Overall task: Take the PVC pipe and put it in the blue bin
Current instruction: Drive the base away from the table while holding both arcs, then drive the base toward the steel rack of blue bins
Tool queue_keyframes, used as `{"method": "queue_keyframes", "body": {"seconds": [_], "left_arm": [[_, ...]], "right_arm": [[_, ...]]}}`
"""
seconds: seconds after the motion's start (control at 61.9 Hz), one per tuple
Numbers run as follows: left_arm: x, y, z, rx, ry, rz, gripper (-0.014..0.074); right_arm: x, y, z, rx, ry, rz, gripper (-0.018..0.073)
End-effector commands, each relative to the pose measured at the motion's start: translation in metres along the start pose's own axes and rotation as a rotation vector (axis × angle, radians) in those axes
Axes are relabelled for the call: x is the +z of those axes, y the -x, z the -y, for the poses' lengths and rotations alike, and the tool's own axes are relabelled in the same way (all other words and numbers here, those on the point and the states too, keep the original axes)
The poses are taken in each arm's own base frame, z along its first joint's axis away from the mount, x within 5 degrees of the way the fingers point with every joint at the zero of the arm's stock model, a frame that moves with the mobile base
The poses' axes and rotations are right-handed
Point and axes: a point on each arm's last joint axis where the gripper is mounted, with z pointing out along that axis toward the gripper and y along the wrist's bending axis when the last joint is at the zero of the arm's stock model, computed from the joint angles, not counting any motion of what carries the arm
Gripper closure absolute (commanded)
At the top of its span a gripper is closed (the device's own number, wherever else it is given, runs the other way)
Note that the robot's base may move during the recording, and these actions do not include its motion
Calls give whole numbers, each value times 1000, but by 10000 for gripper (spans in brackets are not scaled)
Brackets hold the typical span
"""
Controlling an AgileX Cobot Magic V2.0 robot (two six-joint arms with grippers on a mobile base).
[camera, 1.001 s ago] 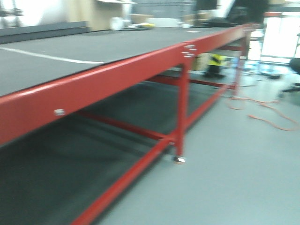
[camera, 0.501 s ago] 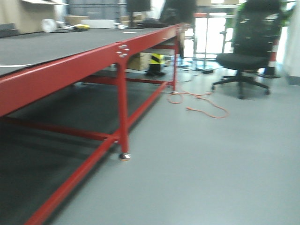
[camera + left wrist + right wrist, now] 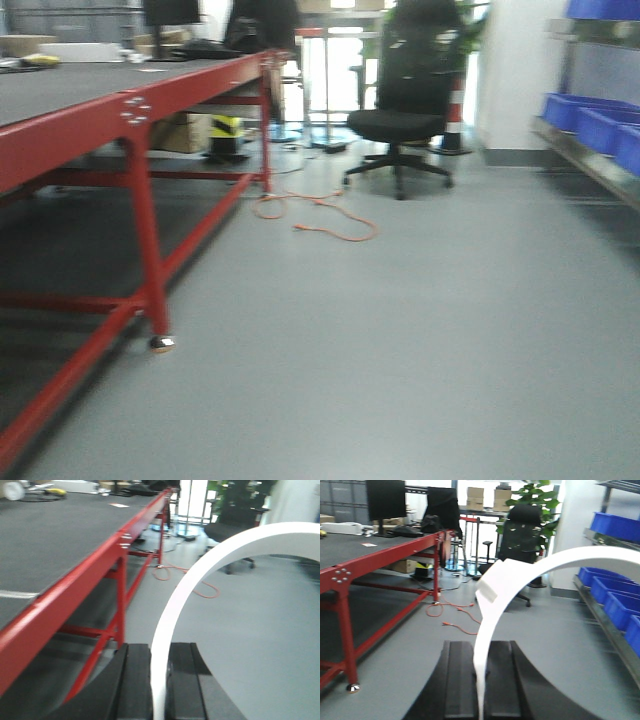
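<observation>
Since the blue bins (image 3: pixel 596 122) sit on a shelf along the right-hand wall, well apart from both arms, the load is not yet where it belongs and is being carried out over open floor. The left gripper (image 3: pixel 159 649) has its two black fingers (image 3: pixel 134 680) closed against the foot of a white, curved PVC pipe (image 3: pixel 200 565), which rises between them and arcs away to the right. The right gripper (image 3: pixel 481 646) is pinched in the same way on a PVC pipe (image 3: pixel 560 560) of the same look. I cannot tell from here whether both claws share one piece or each holds its own.

My guess is that the grip is taken on the thin wall because that is the only part narrow enough for the jaws. It also leaves the rest of the curve standing free above the fingers, ready to drop into a bin.

The red table (image 3: pixel 130 100) runs along the left, so the shelf side is the way to go. An office chair (image 3: pixel 400 110) and a loose orange cable (image 3: pixel 320 225) lie on the floor ahead, and I would want the base kept clear of both. The bins show only their front walls from here, so I cannot see what is in them.
</observation>
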Motion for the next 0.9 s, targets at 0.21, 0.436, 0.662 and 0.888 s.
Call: {"method": "queue_keyframes", "body": {"seconds": [0.21, 0.436, 0.662, 0.888], "left_arm": [[-1, 3, 1, -7, -7, 32, 707], [-1, 3, 1, -7, -7, 32, 707], [-1, 3, 1, -7, -7, 32, 707], [-1, 3, 1, -7, -7, 32, 707]], "right_arm": [[-1, 2, 0, -4, -6, 32, 728], [-1, 2, 0, -4, -6, 32, 728], [-1, 2, 0, -4, -6, 32, 728], [-1, 2, 0, -4, -6, 32, 728]]}}
